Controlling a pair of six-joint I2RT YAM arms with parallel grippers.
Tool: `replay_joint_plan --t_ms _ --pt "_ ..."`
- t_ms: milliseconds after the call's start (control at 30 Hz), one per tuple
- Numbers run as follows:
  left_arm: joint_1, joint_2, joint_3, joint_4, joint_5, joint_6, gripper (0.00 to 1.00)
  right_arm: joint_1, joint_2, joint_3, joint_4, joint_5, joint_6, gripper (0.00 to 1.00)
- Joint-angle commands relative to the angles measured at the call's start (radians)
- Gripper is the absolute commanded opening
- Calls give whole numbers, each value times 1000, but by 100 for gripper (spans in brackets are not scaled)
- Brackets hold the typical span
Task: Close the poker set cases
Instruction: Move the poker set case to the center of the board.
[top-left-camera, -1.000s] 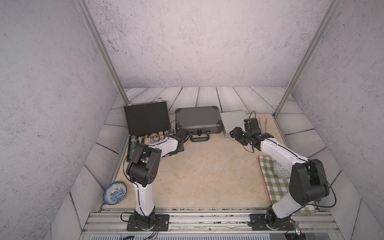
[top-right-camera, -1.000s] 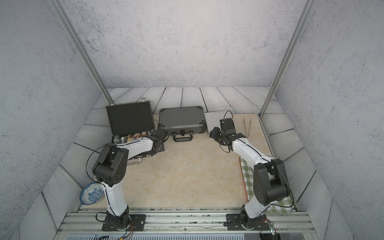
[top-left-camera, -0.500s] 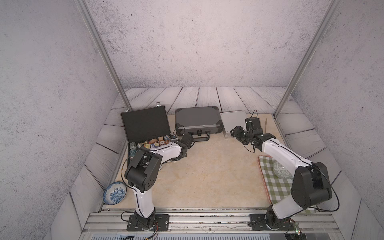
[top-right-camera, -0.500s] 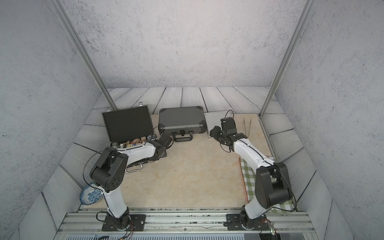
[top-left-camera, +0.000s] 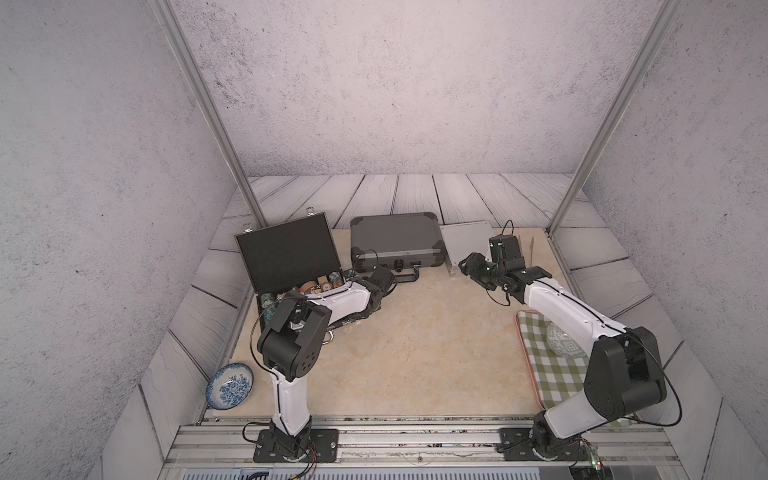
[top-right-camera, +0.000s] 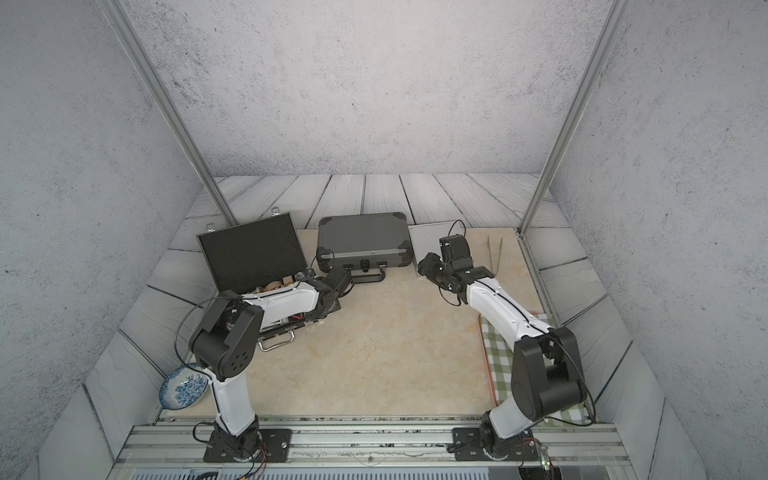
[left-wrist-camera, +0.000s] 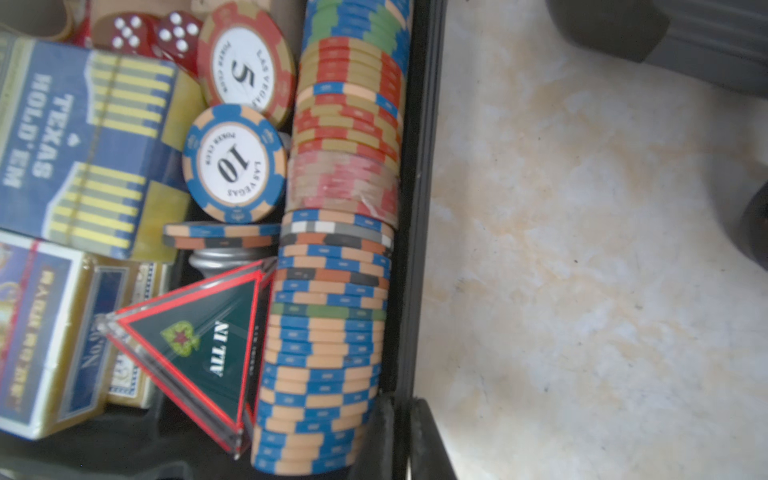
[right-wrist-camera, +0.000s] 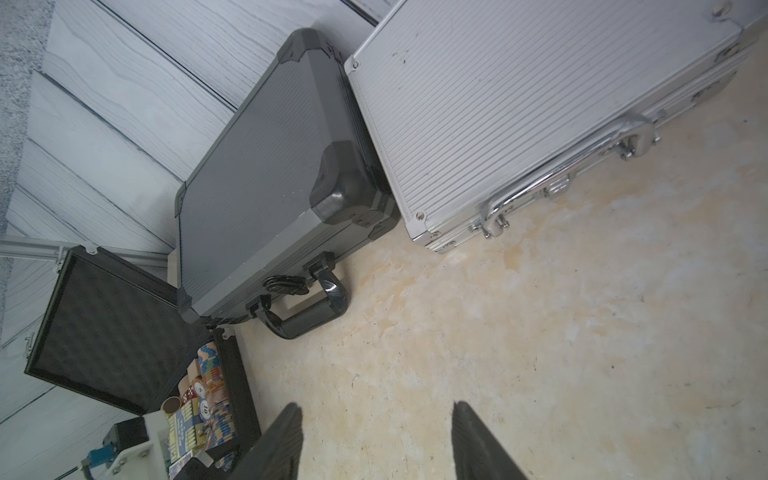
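Grey case (top-left-camera: 395, 237) and silver case (top-left-camera: 465, 243), upper centre, lay shut; black case (top-left-camera: 291, 257) at left stood open; left gripper (left-wrist-camera: 401, 440) jaws closed by its wall, right gripper (right-wrist-camera: 376, 436) parted, empty.

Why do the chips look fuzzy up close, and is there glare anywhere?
Left wrist view: the chips are soft and the floor washes out pale. Right wrist view: the silver case's handle glints. In both top views: even light, posts splay outward.
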Motion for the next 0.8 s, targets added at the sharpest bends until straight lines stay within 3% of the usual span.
replay_joint_plan --t_ms 0,333,767 --pt "-58 34 12 -68 85 -144 9 5 -59 -16 -19 3 -18 59" --pt "-122 72 72 -117 105 -280 8 3 -104 -32 -58 22 -54 59" --pt "-254 95 88 -145 142 -344 8 -15 -126 -10 -114 34 -83 59"
